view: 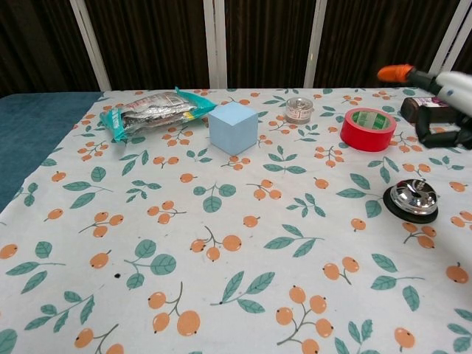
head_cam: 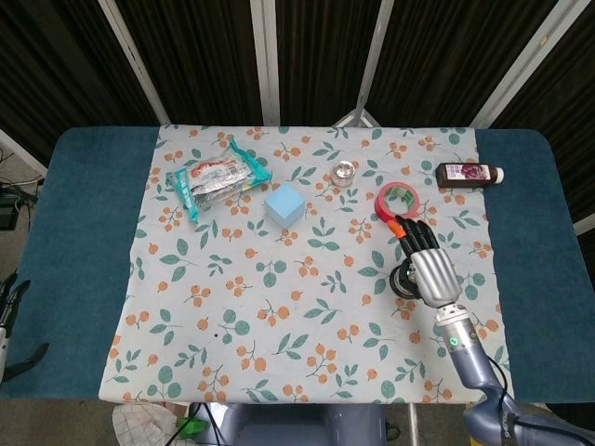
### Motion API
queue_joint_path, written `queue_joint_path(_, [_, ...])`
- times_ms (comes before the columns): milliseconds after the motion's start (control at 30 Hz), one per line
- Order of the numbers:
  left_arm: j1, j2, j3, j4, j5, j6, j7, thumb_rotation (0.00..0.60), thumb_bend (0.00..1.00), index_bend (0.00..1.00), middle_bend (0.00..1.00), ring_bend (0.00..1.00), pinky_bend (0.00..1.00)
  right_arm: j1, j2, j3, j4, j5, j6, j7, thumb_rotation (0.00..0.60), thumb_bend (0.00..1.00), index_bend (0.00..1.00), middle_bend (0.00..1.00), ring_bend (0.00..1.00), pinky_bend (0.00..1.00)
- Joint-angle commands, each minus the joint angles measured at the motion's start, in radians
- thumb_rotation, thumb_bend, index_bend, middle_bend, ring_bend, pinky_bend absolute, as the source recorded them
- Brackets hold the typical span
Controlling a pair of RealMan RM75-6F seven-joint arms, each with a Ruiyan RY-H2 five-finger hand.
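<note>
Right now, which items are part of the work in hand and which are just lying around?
In hand:
right hand, lifted above the bell, holding nothing
call bell on the floral cloth

Lying about:
red tape roll
blue cube
snack packet
dark bottle
small jar

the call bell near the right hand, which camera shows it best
The chest view. There the call bell stands fully in sight on the cloth, chrome dome over a black base, with the right hand lifted clear above it. In the head view the hand covers most of the bell, leaving only its left edge visible.
</note>
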Motion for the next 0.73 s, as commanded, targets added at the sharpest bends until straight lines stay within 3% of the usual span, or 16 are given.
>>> queue_joint_path(33, [0.001,0.004,0.001,-0.002,0.001,0.002,-0.011,0.6,0.3,0.09,0.0,0.0,0.09,-0.094,0.171,-0.011,-0.207,-0.014,0.084,-0.064,0.6,0.93,0.02,0.0,0.0,0.0])
queue_joint_path(167, [0.002,0.009,0.002,-0.001,0.002,0.003,-0.022,0.6,0.3,0.09,0.0,0.0,0.09,-0.163,0.277,-0.067,-0.296,-0.019,0.118,-0.149,0.6,0.93,0.02,0.0,0.0,0.0])
queue_joint_path(333, [0.007,0.015,0.003,0.001,0.004,0.012,-0.038,0.6,0.3,0.08,0.0,0.0,0.09,-0.236,0.334,-0.136,-0.303,-0.041,0.169,-0.2,0.6,0.93,0.02,0.0,0.0,0.0])
queue_joint_path(533, [0.02,0.015,0.002,0.01,0.017,0.045,-0.051,0.6,0.29,0.05,0.0,0.0,0.09,-0.305,0.319,-0.174,-0.256,-0.039,0.235,-0.244,0.6,0.93,0.02,0.0,0.0,0.0])
queue_joint_path(733, [0.027,0.005,0.006,0.026,0.033,0.061,-0.041,0.6,0.29,0.05,0.0,0.0,0.09,-0.327,0.292,-0.181,-0.193,-0.048,0.257,-0.177,0.6,0.93,0.02,0.0,0.0,0.0])
